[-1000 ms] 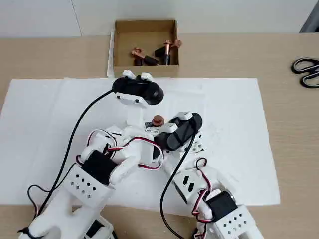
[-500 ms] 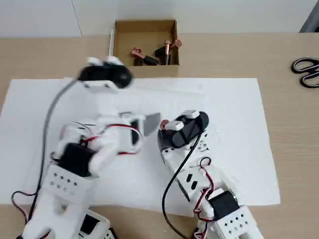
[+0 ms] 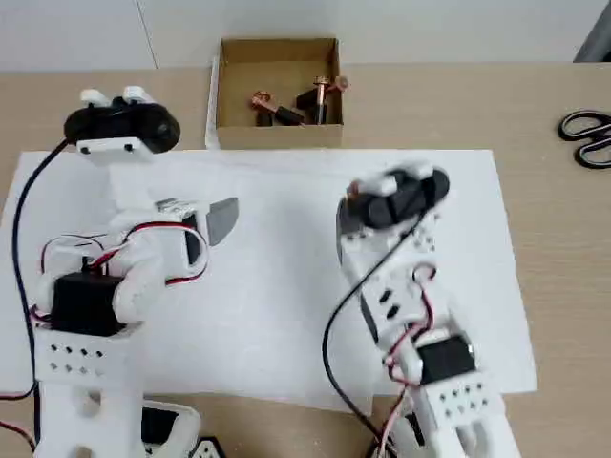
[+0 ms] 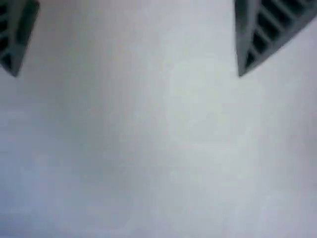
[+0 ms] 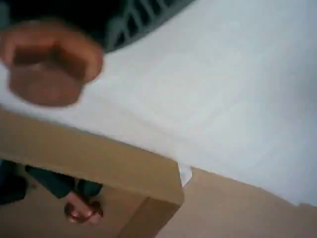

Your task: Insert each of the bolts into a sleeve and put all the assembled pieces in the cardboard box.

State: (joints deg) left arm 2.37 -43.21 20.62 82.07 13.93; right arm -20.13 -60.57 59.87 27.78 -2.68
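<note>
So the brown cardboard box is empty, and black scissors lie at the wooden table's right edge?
Not empty: the high view shows copper bolts in black sleeves inside the brown cardboard box. The black scissors lie at the wooden table's right edge.

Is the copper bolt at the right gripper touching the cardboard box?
Apart. High view shows white paper sheet between the copper bolt and the brown cardboard box.

Counting one cardboard box, three copper bolt heads showing inside it (dark sleeves overlapping, cannot count them), one more bolt outside it, one white paper sheet, one pair of scissors, two arms, all sitting on one tabletop.
</note>
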